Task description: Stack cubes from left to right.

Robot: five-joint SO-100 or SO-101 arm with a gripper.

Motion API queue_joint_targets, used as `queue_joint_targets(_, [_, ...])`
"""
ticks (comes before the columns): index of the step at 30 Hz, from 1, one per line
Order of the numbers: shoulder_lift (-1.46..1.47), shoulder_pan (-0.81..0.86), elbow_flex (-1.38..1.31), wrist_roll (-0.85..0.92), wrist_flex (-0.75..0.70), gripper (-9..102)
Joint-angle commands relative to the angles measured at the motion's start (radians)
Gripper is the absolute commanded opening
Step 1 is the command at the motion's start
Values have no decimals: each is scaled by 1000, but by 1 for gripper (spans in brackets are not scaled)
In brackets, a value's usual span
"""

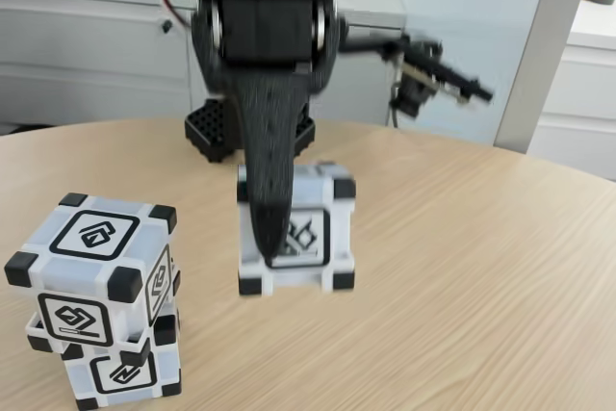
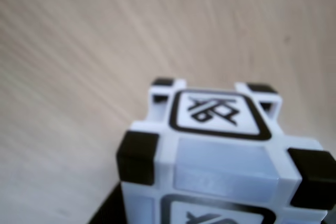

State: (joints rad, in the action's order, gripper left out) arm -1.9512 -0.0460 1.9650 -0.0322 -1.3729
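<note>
Two cubes stand stacked at the lower left of the fixed view, the upper cube [image 1: 96,271] sitting slightly askew on the lower cube [image 1: 130,372]. A third cube [image 1: 322,228] is at the centre, blurred, with no shadow under it, so it seems to hang just above the wooden table [image 1: 462,276]. My gripper [image 1: 279,243] is shut on it: one black finger [image 1: 269,190] runs down its front face and the other is hidden behind. The wrist view shows this cube [image 2: 220,156] close up over blurred wood.
The arm's black base [image 1: 217,132] stands at the back of the table. A black clamp-like part with cables [image 1: 433,79] juts out at the back right. White cabinets [image 1: 87,45] lie behind the table's curved far edge. Bare wood spreads to the right.
</note>
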Motion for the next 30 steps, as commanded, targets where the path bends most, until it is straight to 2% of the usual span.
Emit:
queue_joint_targets(1, [-120,8,-35,17,-6,0])
queue_joint_targets(15, [-456,15,-35,138,-8,0])
queue_joint_targets(23, [-460,202,-34,221,-8,0])
queue_joint_targets(30, [-456,295,-34,258,-8,0])
